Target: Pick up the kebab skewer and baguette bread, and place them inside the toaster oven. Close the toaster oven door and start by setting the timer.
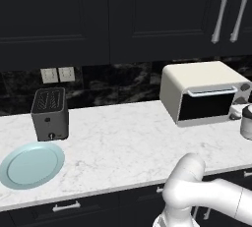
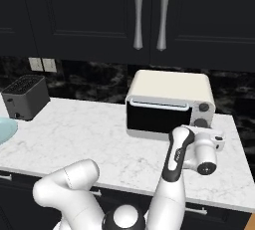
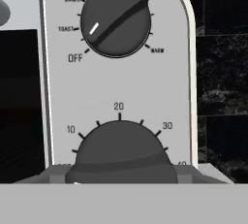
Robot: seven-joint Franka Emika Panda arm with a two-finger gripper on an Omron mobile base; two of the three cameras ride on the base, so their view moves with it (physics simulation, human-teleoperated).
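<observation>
The cream-white toaster oven (image 1: 197, 81) (image 2: 169, 87) stands at the back of the counter. Its dark glass door (image 1: 205, 104) (image 2: 157, 117) is closed. My gripper (image 3: 121, 174) is up against the oven's control panel, shut on the lower timer knob (image 3: 121, 152), with one finger on each side of it. My hand (image 2: 205, 150) sits in front of the oven's right end. The upper mode knob (image 3: 116, 22) points between off and toast. The kebab skewer and the baguette bread are out of view.
A dark grey slot toaster (image 1: 49, 113) (image 2: 25, 96) stands at the left by the wall. A bare pale blue plate (image 1: 32, 164) (image 2: 5, 129) lies near the counter's front left edge. Dark wall cabinets with long handles (image 2: 149, 15) hang above the oven.
</observation>
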